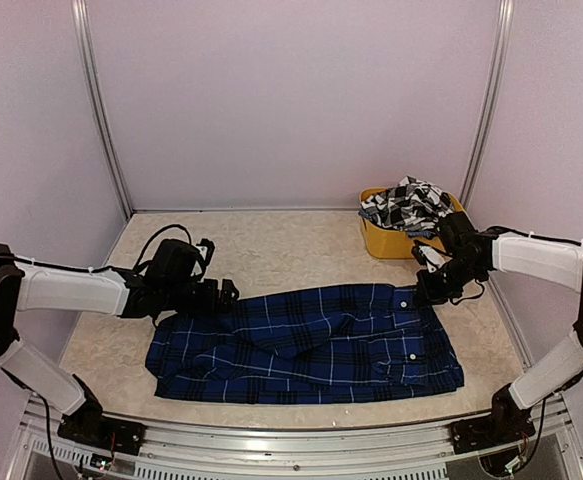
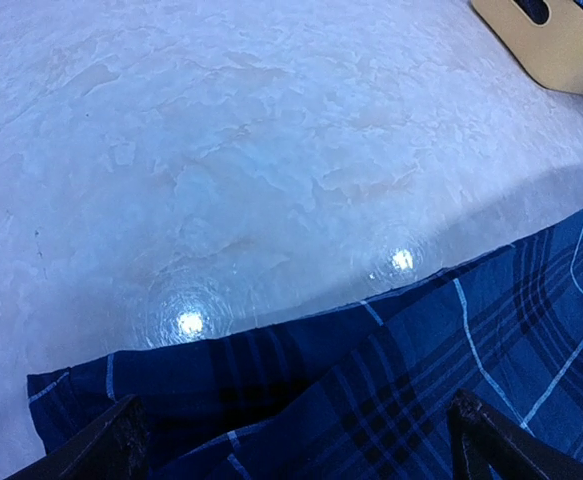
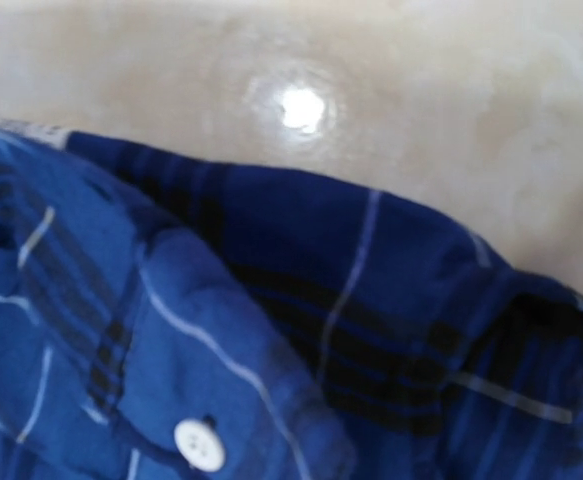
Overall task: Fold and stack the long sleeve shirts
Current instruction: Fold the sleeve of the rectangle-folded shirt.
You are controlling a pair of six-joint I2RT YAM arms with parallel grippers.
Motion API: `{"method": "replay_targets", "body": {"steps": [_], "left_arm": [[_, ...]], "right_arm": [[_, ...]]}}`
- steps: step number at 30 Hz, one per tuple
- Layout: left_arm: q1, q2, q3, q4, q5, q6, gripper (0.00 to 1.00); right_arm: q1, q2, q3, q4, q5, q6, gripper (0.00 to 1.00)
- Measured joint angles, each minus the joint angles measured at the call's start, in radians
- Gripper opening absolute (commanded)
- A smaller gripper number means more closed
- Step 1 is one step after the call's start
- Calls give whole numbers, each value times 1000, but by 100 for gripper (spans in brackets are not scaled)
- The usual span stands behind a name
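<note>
The royal blue plaid shirt lies spread flat at the front middle of the table. My left gripper hovers at its far left edge; in the left wrist view it is open, with the fingers wide apart above the blue cloth. My right gripper is low at the shirt's far right corner by the collar. The right wrist view shows blue cloth, a white button and bare tabletop, not its fingers. The black-and-white checked shirt lies bunched in the yellow tub.
The tub stands at the back right, close behind my right arm; its rim shows in the left wrist view. Pale walls and metal posts close in the back and sides. Bare marbled tabletop lies behind the blue shirt.
</note>
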Motion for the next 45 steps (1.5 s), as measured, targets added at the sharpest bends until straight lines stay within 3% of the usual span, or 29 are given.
{"method": "replay_targets", "body": {"steps": [5, 14, 26, 28, 32, 33, 45], "left_arm": [[-61, -50, -1, 4, -67, 11, 99], [-151, -105, -25, 52, -125, 27, 99], [-192, -61, -26, 70, -145, 27, 99], [-195, -59, -26, 70, -146, 27, 99], [-211, -54, -26, 76, -147, 26, 99], [-219, -49, -26, 80, -148, 26, 99], [-288, 48, -21, 47, -255, 23, 99]], "right_arm": [[0, 39, -5, 12, 11, 4, 2], [-2, 68, -56, 97, -31, 14, 26], [-2, 68, -176, 201, -69, 60, 35], [-2, 68, -190, 216, -76, 66, 30], [-2, 68, -207, 238, -89, 75, 2], [-3, 66, -210, 241, -93, 89, 0], [-4, -73, -198, 182, -83, 113, 0]]}}
